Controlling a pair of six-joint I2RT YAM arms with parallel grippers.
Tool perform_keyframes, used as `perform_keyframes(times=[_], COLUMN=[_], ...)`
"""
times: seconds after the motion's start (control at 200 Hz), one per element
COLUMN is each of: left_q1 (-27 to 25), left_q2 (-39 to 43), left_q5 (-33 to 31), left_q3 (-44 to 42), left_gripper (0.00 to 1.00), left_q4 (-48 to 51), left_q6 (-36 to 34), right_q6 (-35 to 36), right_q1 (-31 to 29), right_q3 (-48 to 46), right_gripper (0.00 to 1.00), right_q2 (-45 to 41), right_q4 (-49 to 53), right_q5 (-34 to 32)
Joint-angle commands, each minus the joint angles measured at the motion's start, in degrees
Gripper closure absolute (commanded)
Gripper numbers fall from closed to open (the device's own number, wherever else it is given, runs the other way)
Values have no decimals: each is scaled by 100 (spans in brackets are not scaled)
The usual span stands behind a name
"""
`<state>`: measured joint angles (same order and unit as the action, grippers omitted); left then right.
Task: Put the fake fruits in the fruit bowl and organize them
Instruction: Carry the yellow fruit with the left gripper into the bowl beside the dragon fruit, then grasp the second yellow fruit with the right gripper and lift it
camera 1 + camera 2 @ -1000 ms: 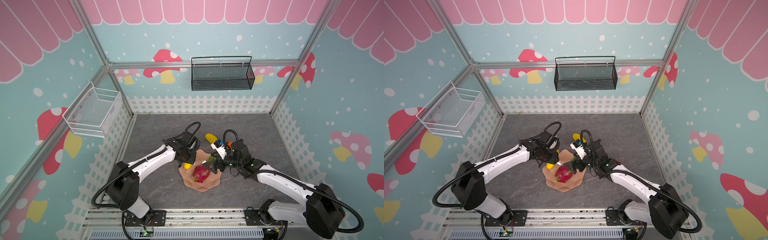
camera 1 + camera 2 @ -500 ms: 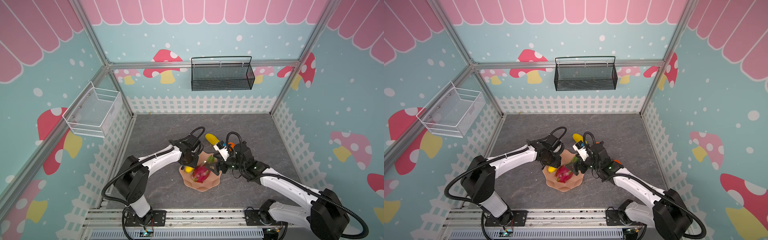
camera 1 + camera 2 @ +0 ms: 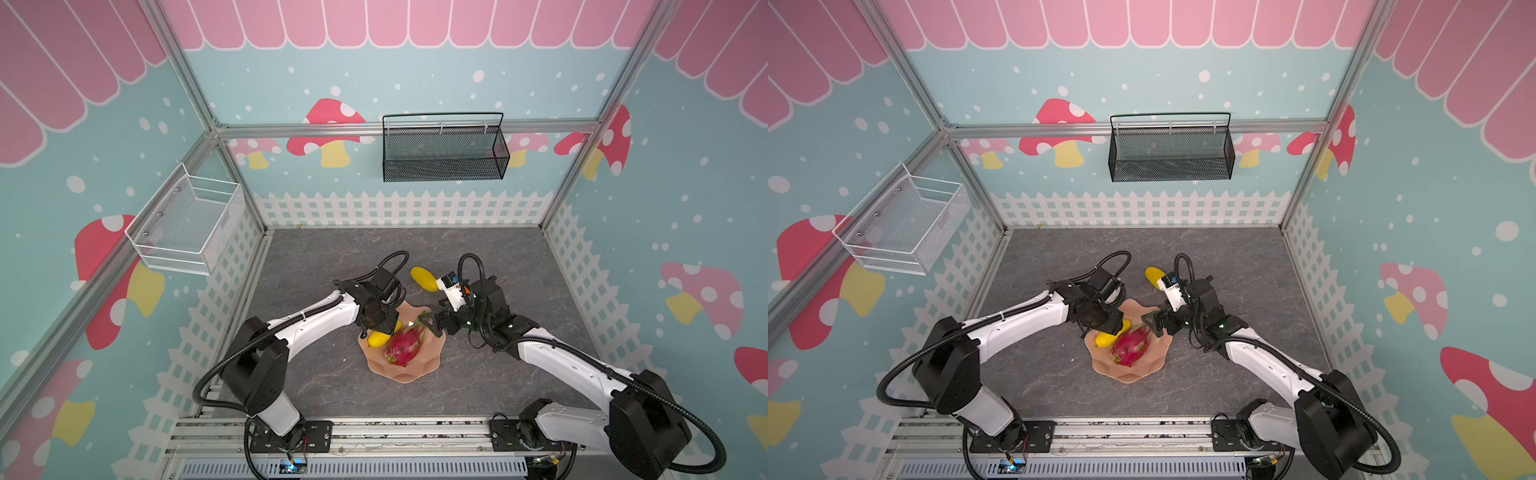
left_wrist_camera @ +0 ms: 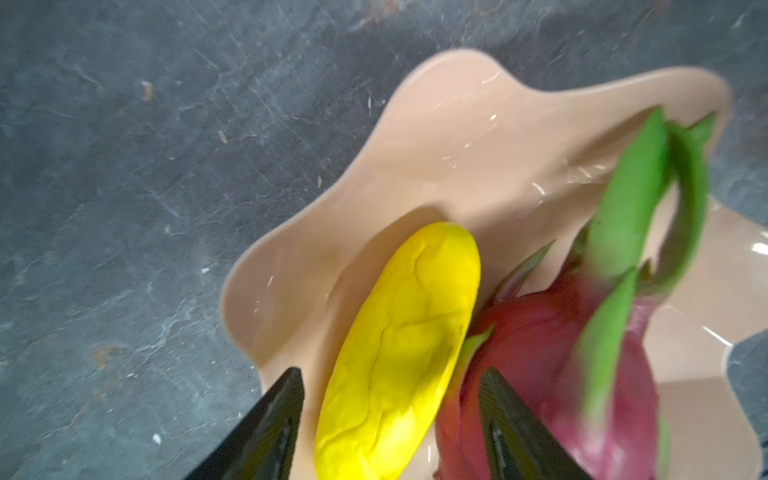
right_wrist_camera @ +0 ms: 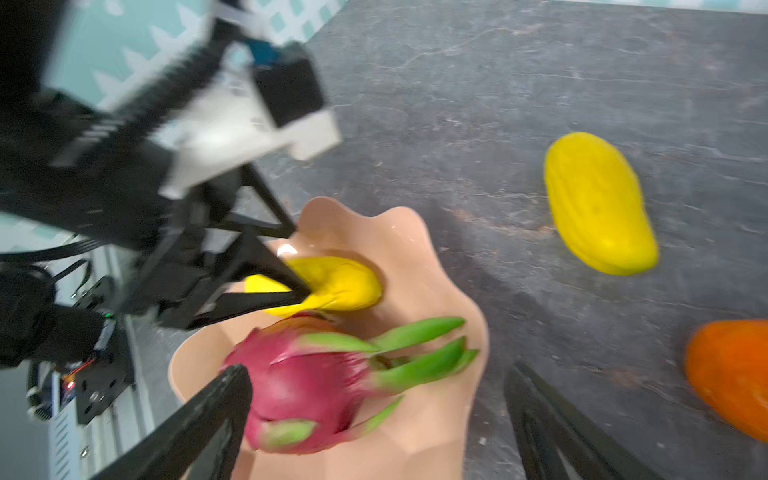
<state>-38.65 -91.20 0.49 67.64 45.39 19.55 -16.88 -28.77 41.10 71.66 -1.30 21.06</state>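
Straddling the yellow ridged fruit (image 4: 415, 299), the left gripper (image 4: 390, 371) is standing part open, its fingers (image 4: 270, 424) showing a gap on each side and gripping nothing. Item: that fruit is lying inside the fruit bowl (image 4: 457, 137), touching the dragon fruit (image 4: 536, 345). The right gripper (image 5: 378, 372) is hanging wide open over the dragon fruit, empty. I am logging a second yellow fruit (image 5: 598, 203) and an orange (image 5: 731, 374) lying on the table (image 5: 498, 83), outside the bowl. I am judging all as light, hard, slick plastic and am favouring grips across each short middle.
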Motion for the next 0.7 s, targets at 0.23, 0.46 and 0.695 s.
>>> perform_keyframes(times=[0.23,0.46,0.695], left_q1=[326,552,646], left_q2=[1506,2023,2169], left_q5=[69,855,891], left_q3=[-328,-611,-826], left_gripper=[0,0,0], left_q4=[-563,-777,-854], left_q6=[22,67,84], right_q6=[1250,1796,1907], right_q1=[619,663,663], right_q3=[2137,3499,3959], right_gripper=[7,16,26], right_q2=[2300,3763,4514], right_q4=[458,997,1195], right_q5=[-594,-647,-548])
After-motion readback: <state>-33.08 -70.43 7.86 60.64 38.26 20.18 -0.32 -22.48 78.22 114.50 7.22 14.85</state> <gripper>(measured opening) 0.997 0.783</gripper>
